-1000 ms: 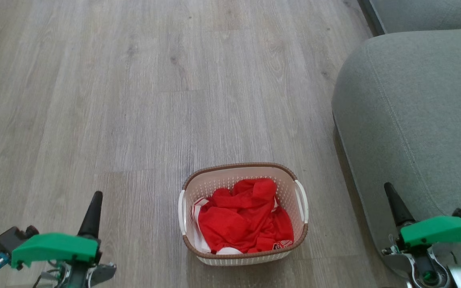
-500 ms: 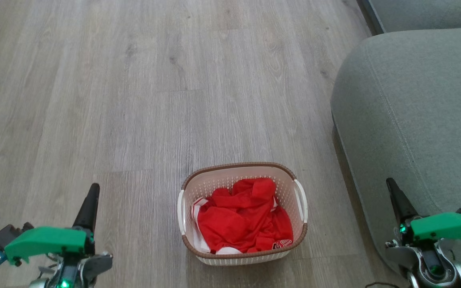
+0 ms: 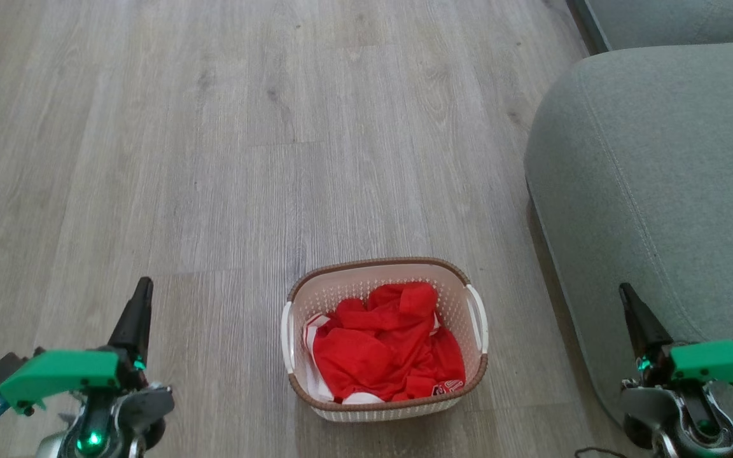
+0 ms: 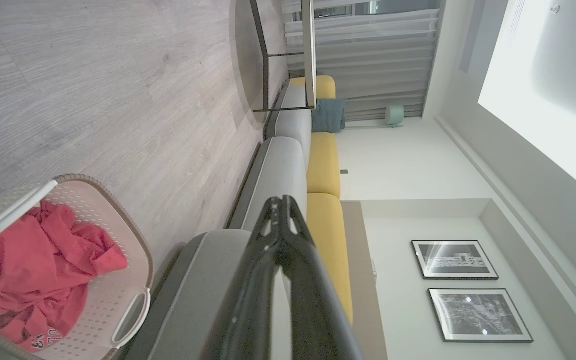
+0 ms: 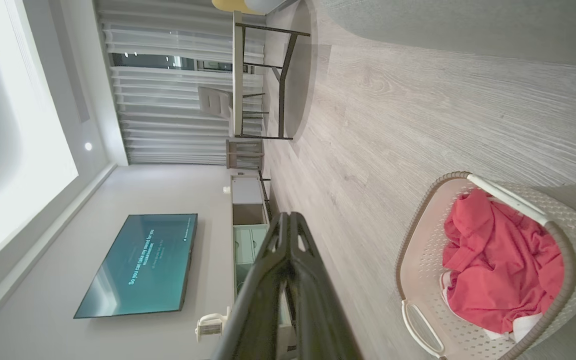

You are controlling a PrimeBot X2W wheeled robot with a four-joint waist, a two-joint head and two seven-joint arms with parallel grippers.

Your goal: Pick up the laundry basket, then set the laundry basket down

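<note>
The left gripper (image 3: 138,313) is held high over the floor at its near left. Its two dark fingers are pressed together to a point with nothing between them. The right gripper (image 3: 639,315) is held the same way at the near right, closed and empty, its tip showing against the front of a grey-green sofa (image 3: 659,165). A pale grey wood-plank floor (image 3: 265,159) runs under both. The laundry basket (image 3: 380,261) stands upright on it roughly midway between the two grippers and apart from each, near the sofa's front corner but not touching it. It holds a crumpled red garment (image 3: 385,350), and its white handles are on its left and right sides. Further out, the left wrist view shows the sofa running on with yellow back cushions (image 4: 324,160), and two framed pictures (image 4: 453,260) on a white wall. The right wrist view shows a dark-framed table (image 5: 240,75), pale curtains (image 5: 168,100) and a wall-mounted screen (image 5: 138,265) lit blue-green.
</note>
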